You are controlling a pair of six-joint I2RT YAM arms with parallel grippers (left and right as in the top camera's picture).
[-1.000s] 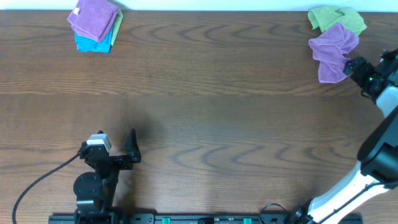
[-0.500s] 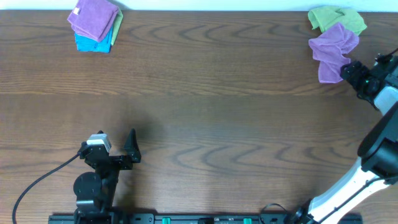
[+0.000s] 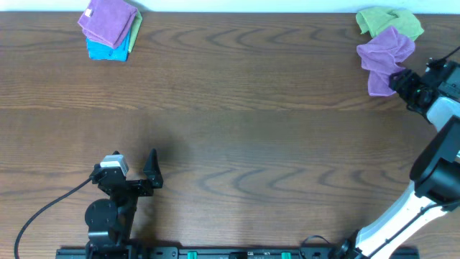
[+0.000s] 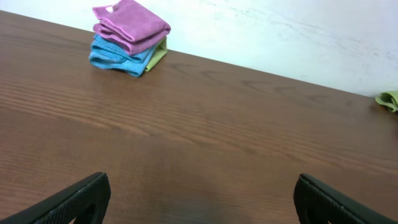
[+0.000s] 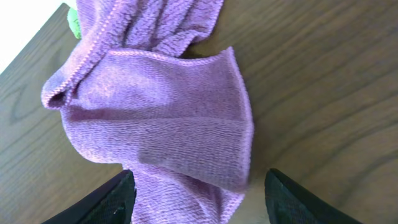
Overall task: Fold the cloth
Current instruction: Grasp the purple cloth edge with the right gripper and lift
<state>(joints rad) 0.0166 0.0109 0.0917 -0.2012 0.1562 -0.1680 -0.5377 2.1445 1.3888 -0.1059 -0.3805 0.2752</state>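
The right gripper [image 5: 199, 177] has its 2 jaws spread, 1 on each side of the near edge of the cloth [image 5: 161, 118]. In the right wrist view the left finger [image 5: 115, 199] sits against or just under the cloth's hem. The other finger is just beside the hem, with a thin strip of bare wood between them. The jaws are not pinching the fabric.

The cloth is lilac-purple and fuzzy. It lies crumpled on the table [image 3: 237, 108] directly ahead of this gripper. 1 broad flap faces the fingers and a bunched, rolled fold lies farther ahead. Beyond that, still ahead of the gripper and touching the cloth's far side, lies a crumpled lime-green cloth [image 3: 388, 20].

The left gripper [image 4: 202, 183] hangs just above the table. Its 2 fingertips are wide apart, with only bare wood between them. Far ahead of it and off to its left sits a stack [image 4: 127, 37] of folded cloths. A purple one lies on top and a blue one under it, and a sliver of green shows at the side. The cloth is well apart from this gripper, far off to its right.
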